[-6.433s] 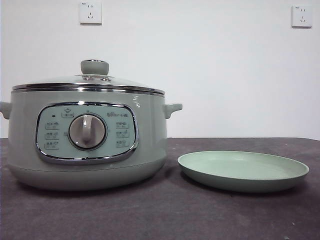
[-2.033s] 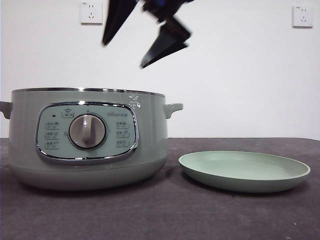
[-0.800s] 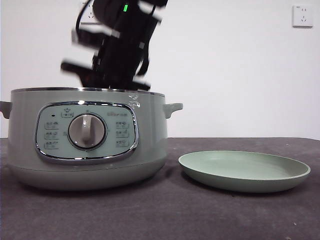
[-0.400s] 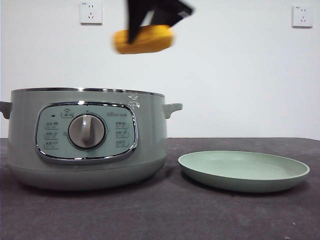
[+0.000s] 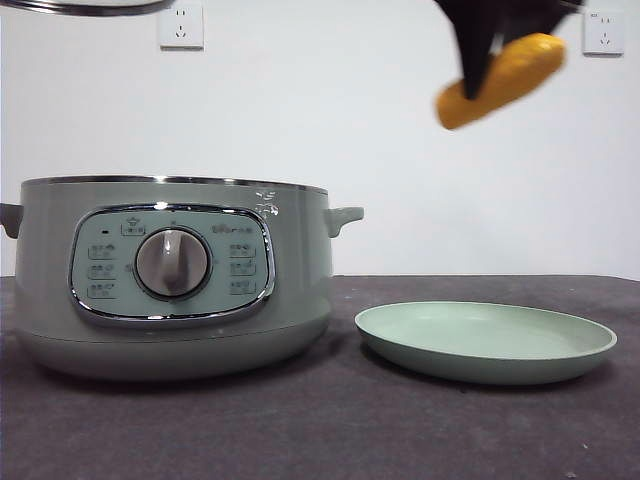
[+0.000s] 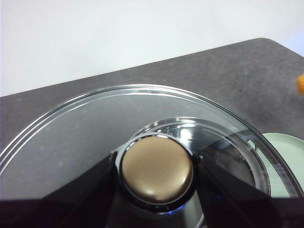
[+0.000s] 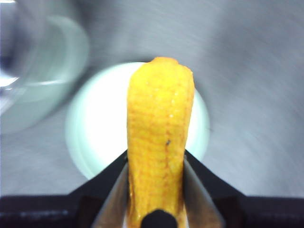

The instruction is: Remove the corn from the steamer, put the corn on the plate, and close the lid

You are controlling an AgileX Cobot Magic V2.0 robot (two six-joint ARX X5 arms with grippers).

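Looking level across the dark grey table (image 5: pixel 330 430), we see nearest us the large round sage-green steamer (image 5: pixel 170 275), uncovered, its chrome-rimmed panel and grey dial facing us; its walls hide whatever is inside. Just beside it sits the shallow pale green plate (image 5: pixel 486 343), smooth, raised at the rim and bare. High above the plate hangs our right gripper (image 5: pixel 490 45), clenched on the small yellow-orange cob of corn (image 5: pixel 500 80), which tilts with one end lower. From the front, only a sliver of chrome rim at the top corner shows the round glass lid (image 5: pixel 85 6); the left wrist view tells more, with our left gripper (image 6: pixel 156 190) clamped on either side of the lid's knob, which looks brownish there, and the clear glass disc spreading around it over the table. The right wrist view adds the corn's rows of fine kernels, the black jaws pressed against both its sides, and the plate blurred and bright directly beneath the cob, with the steamer off to one side.
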